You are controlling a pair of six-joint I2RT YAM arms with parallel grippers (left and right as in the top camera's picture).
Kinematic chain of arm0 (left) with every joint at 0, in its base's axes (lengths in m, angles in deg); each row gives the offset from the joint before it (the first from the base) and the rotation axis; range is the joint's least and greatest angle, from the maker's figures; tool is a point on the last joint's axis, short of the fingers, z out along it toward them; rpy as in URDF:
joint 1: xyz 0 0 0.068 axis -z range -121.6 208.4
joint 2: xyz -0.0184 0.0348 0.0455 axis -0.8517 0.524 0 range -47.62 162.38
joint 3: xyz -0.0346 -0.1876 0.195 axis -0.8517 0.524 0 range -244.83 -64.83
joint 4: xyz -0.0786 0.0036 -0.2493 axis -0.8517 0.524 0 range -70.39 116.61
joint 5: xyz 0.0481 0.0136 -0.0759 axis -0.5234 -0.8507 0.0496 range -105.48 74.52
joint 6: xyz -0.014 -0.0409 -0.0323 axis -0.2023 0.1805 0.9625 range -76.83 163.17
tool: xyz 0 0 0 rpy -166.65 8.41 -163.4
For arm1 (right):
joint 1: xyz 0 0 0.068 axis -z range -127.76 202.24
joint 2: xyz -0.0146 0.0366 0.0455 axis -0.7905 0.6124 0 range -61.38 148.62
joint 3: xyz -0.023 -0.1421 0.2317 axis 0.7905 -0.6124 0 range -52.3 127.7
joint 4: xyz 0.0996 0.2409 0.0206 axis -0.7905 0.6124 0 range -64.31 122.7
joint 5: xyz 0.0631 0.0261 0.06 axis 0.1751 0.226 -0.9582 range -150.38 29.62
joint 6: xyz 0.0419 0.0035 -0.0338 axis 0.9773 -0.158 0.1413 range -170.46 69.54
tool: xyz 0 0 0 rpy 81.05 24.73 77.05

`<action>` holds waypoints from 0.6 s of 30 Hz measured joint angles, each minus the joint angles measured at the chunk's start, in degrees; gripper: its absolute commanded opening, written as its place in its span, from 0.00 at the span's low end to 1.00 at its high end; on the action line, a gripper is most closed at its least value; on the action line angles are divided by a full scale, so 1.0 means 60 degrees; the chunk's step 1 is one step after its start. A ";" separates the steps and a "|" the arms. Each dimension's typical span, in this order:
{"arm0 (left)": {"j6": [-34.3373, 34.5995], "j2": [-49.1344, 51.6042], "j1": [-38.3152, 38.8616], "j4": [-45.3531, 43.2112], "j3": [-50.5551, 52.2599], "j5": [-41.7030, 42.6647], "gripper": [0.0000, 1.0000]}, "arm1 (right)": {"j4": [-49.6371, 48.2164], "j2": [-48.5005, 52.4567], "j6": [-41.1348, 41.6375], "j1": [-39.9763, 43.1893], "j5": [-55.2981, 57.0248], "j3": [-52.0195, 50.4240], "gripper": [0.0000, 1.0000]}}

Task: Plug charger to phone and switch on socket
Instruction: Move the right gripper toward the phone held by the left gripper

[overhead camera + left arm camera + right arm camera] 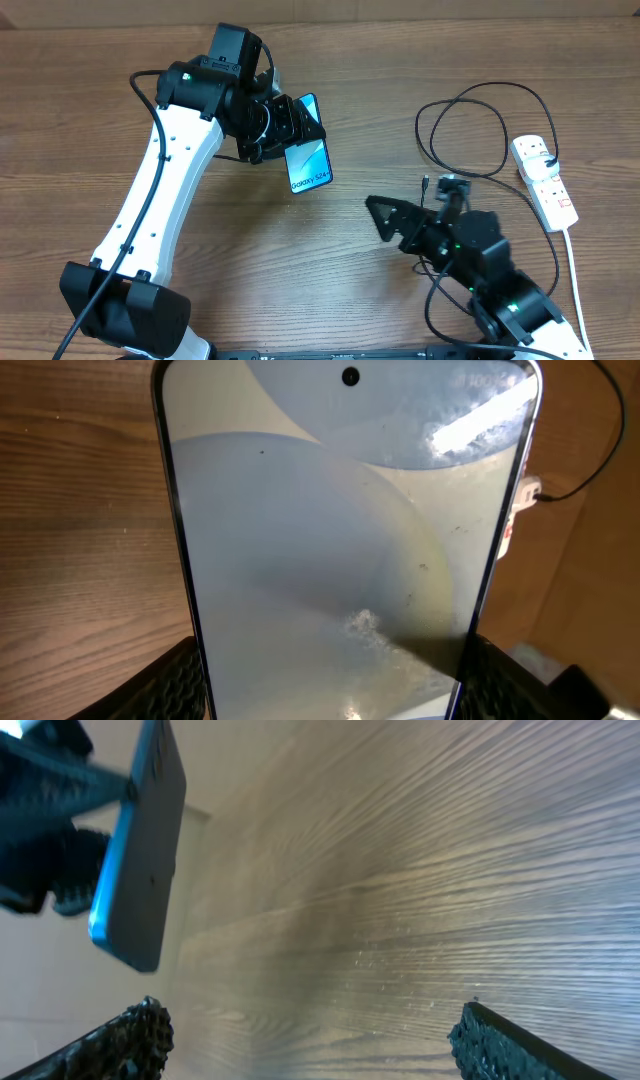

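Slim black-edged smartphone with light blue screen [309, 152] is pinched by the left tool [293, 132] and held clear of the brown wooden desk [300, 260], at 11 o'clock in the overhead view. Right tool [385, 222] is spread wide at 5 o'clock, with nothing between its jaws. Long thin black looped charger cable [480, 125] lies at 2 o'clock. Its small connector tip [425, 184] is seen free, well apart from the phone. White elongated power strip [545, 180] is placed at 3 o'clock; its switch position cannot be told.

Judged: phone is secured. Connector pickup, plugging and switching are not yet done.
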 measured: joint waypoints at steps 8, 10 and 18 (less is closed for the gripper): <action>0.0506 0.0000 0.0000 -0.0317 0.0000 0.0036 0.37 | -0.2422 0.1439 0.0098 -0.1807 0.1461 0.0000 0.96; 0.0627 0.0000 0.0000 -0.0386 0.0000 0.0055 0.37 | -0.2954 0.1639 0.0087 -0.2135 0.1821 0.0004 0.98; 0.0958 0.0000 0.0000 -0.0463 0.0000 0.0058 0.37 | -0.4870 0.2586 0.0113 -0.2845 0.2754 0.0025 0.98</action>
